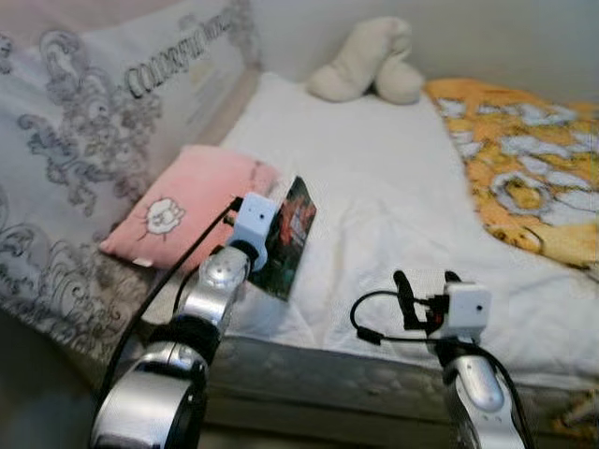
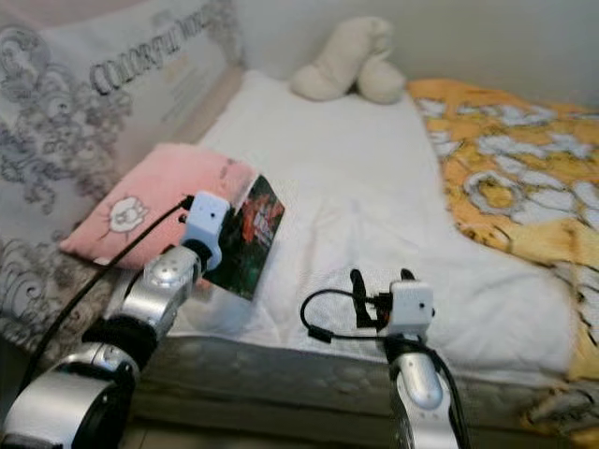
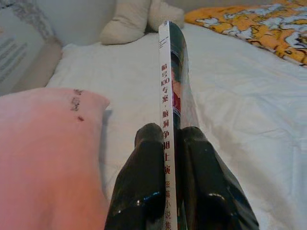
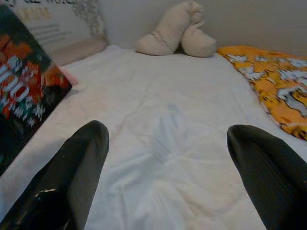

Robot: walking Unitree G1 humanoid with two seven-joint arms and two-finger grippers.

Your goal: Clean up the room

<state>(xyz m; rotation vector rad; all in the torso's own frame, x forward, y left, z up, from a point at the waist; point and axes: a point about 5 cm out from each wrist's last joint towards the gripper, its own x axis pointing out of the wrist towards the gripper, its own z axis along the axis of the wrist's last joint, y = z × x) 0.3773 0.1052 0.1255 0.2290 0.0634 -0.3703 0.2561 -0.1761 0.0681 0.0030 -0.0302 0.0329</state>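
Note:
A thin book with a dark red-and-green cover is held upright on its edge above the near left part of the white bed. My left gripper is shut on the book, its spine running between the two black fingers. The book's cover also appears in the right wrist view. My right gripper hovers over the bed's near edge, open, with nothing between its fingers.
A pink pillow lies just left of the book. A cream plush toy sits at the bed's far end. An orange patterned blanket covers the right side. A grey patterned cushion lines the left.

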